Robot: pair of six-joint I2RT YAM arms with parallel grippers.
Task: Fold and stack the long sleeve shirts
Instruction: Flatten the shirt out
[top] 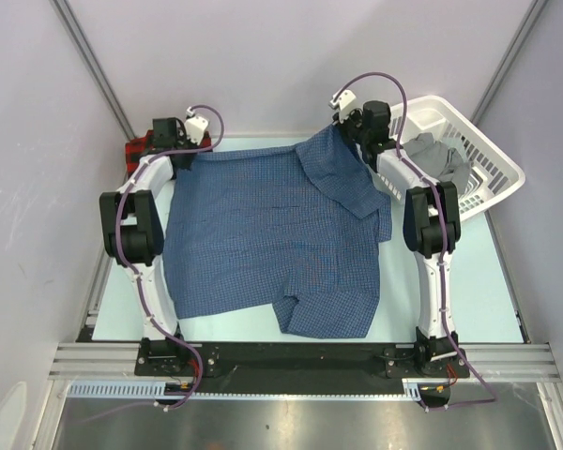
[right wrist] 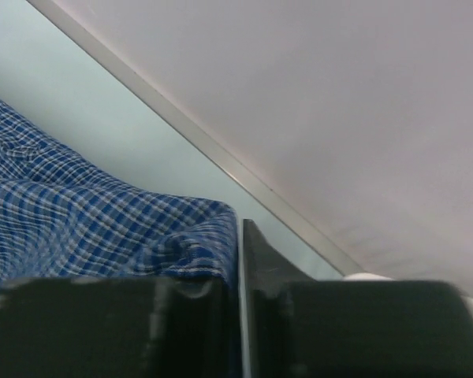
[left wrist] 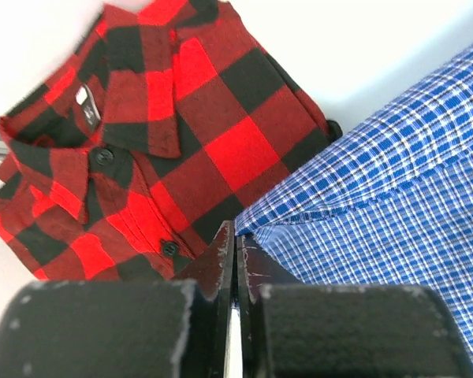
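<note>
The dark blue check shirt (top: pixel 272 234) lies spread across the table, its far right part raised. My left gripper (top: pixel 193 148) is at its far left corner. In the left wrist view, the left gripper (left wrist: pixel 236 232) is shut, and the blue shirt's (left wrist: pixel 394 197) corner meets the fingertips. My right gripper (top: pixel 342 127) holds the lifted far right part. In the right wrist view, the right gripper (right wrist: pixel 240 224) is shut, with blue cloth (right wrist: pixel 79 220) bunched over one finger. The red-and-black plaid shirt (left wrist: pixel 181 118) lies folded just beyond the left gripper, at the table's far left (top: pixel 136 150).
A white laundry basket (top: pixel 507 164) stands at the far right with a grey garment (top: pixel 441 155) in it. Pale walls close in on three sides. The right arm's elbow (top: pixel 432 220) stands beside the shirt's right edge.
</note>
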